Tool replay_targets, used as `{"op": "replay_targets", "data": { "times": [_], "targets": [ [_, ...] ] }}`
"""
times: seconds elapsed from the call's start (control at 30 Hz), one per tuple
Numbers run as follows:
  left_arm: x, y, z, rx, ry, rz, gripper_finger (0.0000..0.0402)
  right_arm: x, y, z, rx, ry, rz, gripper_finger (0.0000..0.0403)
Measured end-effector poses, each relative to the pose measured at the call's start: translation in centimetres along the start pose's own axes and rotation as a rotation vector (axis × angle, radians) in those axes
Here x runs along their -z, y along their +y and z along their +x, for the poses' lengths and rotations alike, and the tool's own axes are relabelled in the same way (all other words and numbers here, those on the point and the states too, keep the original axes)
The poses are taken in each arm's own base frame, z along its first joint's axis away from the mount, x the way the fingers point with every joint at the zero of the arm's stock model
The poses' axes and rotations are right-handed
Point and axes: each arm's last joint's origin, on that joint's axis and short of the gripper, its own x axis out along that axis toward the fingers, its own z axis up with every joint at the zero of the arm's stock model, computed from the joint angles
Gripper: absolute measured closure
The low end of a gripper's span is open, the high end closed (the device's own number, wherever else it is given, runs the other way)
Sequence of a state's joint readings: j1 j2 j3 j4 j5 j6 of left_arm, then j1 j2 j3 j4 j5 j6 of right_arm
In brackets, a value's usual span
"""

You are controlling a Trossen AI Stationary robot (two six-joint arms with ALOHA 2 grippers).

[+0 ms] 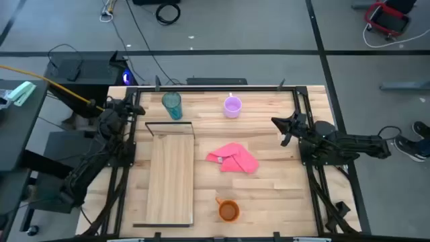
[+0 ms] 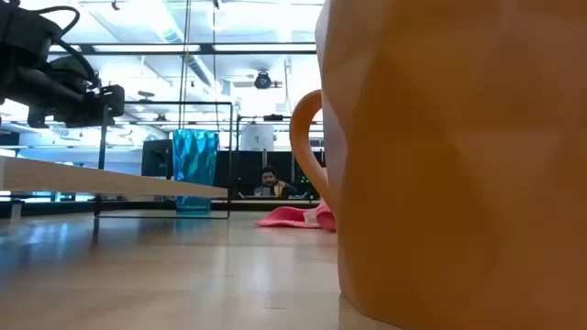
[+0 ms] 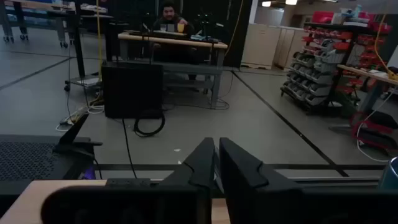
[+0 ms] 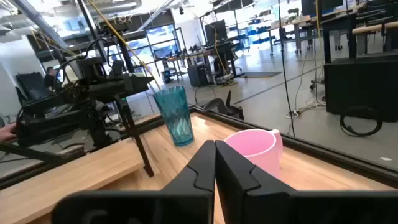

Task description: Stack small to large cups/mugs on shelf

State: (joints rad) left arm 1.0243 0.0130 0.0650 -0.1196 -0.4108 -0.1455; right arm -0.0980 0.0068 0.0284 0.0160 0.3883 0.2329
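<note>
A translucent teal tumbler (image 1: 172,105) and a lilac mug (image 1: 232,106) stand upright on their bases near the table's far edge. An orange mug (image 1: 228,210) stands near the front edge and fills the low view (image 2: 449,156). The light-wood shelf (image 1: 170,178) lies left of centre, with a black wire frame (image 1: 169,128) at its far end. My left gripper (image 1: 138,109) hovers shut just left of the tumbler. My right gripper (image 1: 279,124) hovers shut to the right of the lilac mug (image 4: 255,149), pointing at it and the tumbler (image 4: 174,115).
A crumpled pink cloth (image 1: 234,158) lies mid-table between the shelf and my right arm. A black metal frame (image 1: 299,101) runs along the table's edges. Bare wood lies right of the orange mug. A person sits at a desk in the room behind (image 2: 269,181).
</note>
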Motion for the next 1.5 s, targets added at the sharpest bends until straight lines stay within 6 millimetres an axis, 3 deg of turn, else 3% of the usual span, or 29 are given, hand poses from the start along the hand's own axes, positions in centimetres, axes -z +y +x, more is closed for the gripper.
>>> {"op": "replay_targets", "data": {
  "times": [1.5],
  "targets": [
    [0.0,0.0,0.0,0.0,0.0,0.0,0.0366,0.0,0.0,0.0,0.0,0.0,0.0,0.0387]
  ]
}}
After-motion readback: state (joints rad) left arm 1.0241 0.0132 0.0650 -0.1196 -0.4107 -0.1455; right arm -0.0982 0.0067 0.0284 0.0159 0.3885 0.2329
